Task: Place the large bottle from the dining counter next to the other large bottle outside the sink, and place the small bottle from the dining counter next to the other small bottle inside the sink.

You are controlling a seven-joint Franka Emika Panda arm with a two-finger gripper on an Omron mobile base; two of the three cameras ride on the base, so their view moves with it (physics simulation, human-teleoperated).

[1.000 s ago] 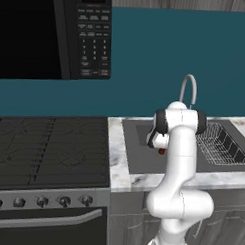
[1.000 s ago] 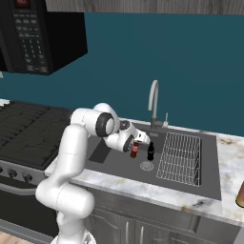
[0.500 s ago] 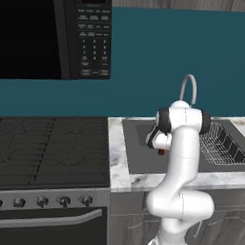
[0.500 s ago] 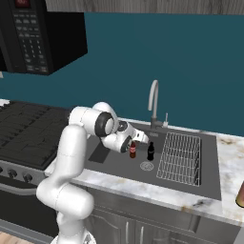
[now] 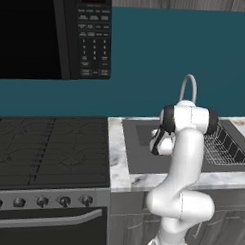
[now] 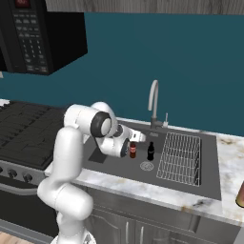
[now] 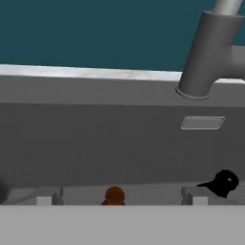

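Inside the sink, jaws spread wide around the small bottle.

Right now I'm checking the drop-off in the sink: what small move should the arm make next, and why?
Probably lift the end effector straight up and back. Its jaws stand open on either side of the red-capped small bottle, which stands upright on the sink floor beside the black small bottle. A straight retreat seems least likely to knock either.

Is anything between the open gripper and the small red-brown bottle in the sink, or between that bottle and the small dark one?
Nothing visible: the small red-brown bottle stands right at the open gripper, and the small dark bottle stands beside it with bare grey sink basin between.
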